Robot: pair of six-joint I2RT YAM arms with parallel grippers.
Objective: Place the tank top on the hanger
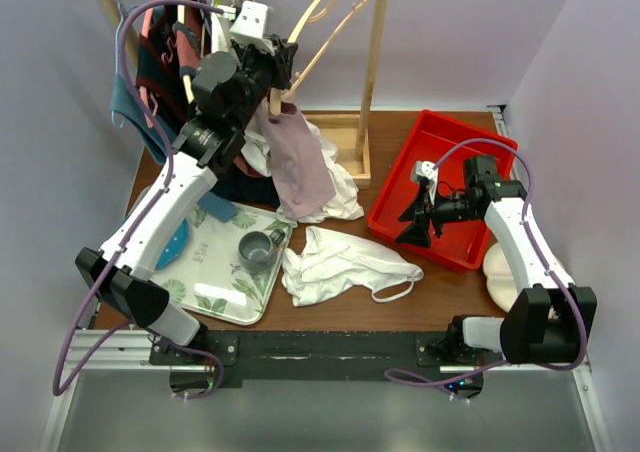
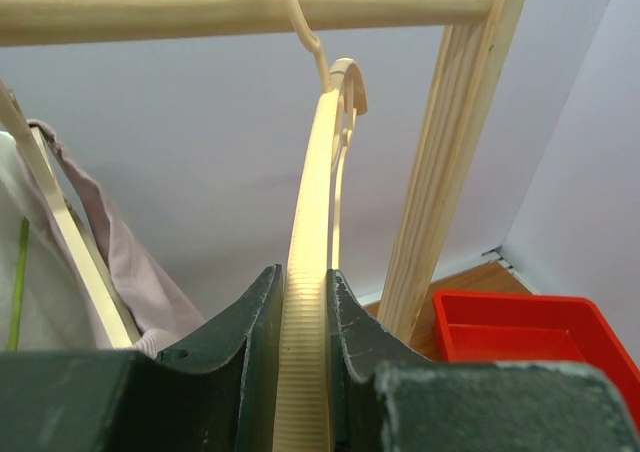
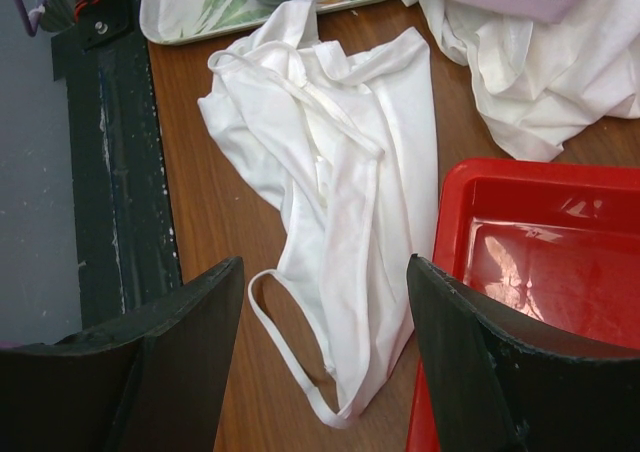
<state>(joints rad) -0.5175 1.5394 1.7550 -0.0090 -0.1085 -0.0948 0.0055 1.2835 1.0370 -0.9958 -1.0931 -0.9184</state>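
Tank top (image 1: pixel 345 264) on table (image 1: pixel 330 314), hanger (image 2: pixel 308 272) gripped on rail (image 2: pixel 150 7).
The thin white tank top lies rumpled between floral tray (image 1: pixel 215 304) and red bin (image 1: pixel 432 124), long axis left-right, strap loop toward the bin. The right gripper (image 3: pixel 325 277) hangs above, jaws wide, empty. The left gripper (image 2: pixel 305 297) is clamped on the ribbed cream hanger's arm, hook over the rail.
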